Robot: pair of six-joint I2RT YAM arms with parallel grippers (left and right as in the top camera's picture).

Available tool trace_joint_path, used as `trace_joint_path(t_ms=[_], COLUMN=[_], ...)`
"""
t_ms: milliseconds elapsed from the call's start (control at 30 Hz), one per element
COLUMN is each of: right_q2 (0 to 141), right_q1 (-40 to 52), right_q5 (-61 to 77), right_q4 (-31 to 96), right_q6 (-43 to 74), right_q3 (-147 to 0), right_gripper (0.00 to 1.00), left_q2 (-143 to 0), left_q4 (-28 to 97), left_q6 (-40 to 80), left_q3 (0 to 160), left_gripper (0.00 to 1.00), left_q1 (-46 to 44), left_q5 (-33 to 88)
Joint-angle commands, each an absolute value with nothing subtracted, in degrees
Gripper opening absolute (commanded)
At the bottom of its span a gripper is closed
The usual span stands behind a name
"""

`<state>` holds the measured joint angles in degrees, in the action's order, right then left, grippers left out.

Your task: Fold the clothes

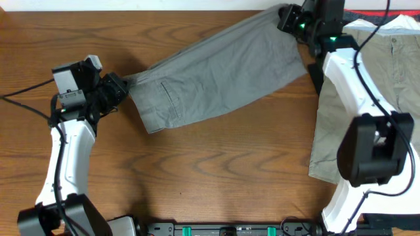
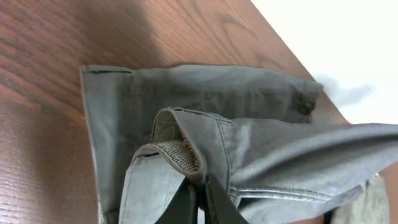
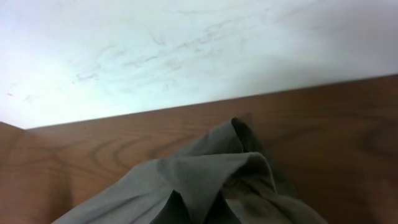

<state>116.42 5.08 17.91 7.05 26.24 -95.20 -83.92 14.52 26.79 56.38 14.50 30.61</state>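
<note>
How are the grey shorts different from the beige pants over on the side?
Colour: the shorts are grey, the trousers sandy beige. The shorts are pinched at both ends by the left fingers and right fingers and stretched out; the trousers lie loose, with nothing holding them. Both are cloth, but only the trousers are lying on the wooden table.

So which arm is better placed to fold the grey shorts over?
Probably right: the right gripper pinches the shorts at the far edge of the table; the left gripper anchors the flatter end.
</note>
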Motion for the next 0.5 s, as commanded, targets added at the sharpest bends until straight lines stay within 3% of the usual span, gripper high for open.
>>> trace_joint_path(t_ms=[0,467], right_q2=[119.3,126.7], right_q1=[4.6,9.0], right_q5=[14.4,11.8], right_q4=[4.2,-3.6], right_q6=[27.7,27.8], right_q3=[-96.9,-96.9], right_gripper=[0.01,0.04], left_q2=[-85.5,-88.6], left_q4=[14.4,11.4], left_q6=[27.2,27.1], left_q3=[57.6,57.6], left_gripper=[0.06,0.06], left_q1=[15.3,15.1], left_q5=[21.6,12.3])
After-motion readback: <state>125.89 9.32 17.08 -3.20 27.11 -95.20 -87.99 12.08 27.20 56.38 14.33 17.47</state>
